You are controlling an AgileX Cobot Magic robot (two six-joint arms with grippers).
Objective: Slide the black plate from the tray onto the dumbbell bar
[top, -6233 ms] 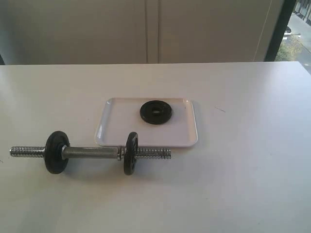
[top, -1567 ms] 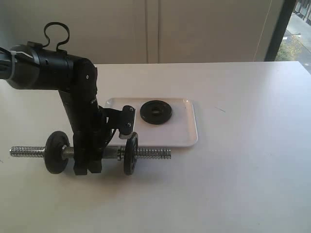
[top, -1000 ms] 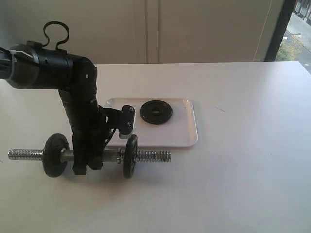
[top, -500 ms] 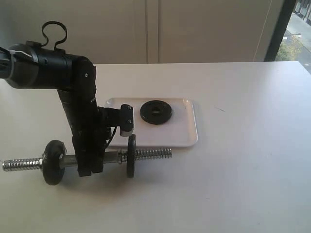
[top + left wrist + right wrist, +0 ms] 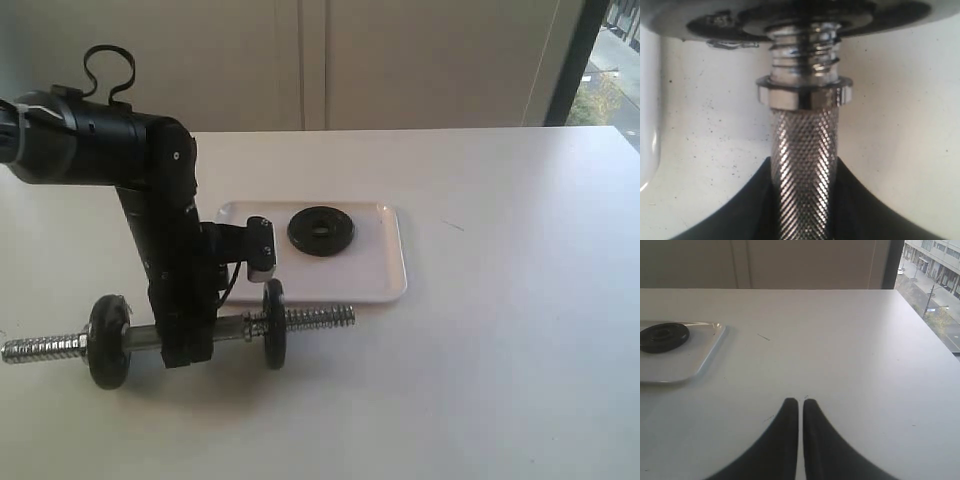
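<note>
The black plate (image 5: 320,231) lies flat in the white tray (image 5: 385,275); the right wrist view shows the plate (image 5: 662,336) and the tray (image 5: 700,362) too. The dumbbell bar (image 5: 310,319) carries two black discs and rests on the table, its left end turned toward the front. My left gripper (image 5: 187,345) is shut on the bar's knurled middle (image 5: 805,170), fingers (image 5: 860,205) on both sides. My right gripper (image 5: 801,402) is shut and empty, off the exterior view, over bare table right of the tray.
The white table (image 5: 500,330) runs wide to the right of the tray. The left arm (image 5: 150,180) stands over the tray's left end. A wall is behind the table, a window at the far right.
The left gripper has turned the bar on the table and drawn its left end a little left and toward the front. The plate and tray have not moved.
</note>
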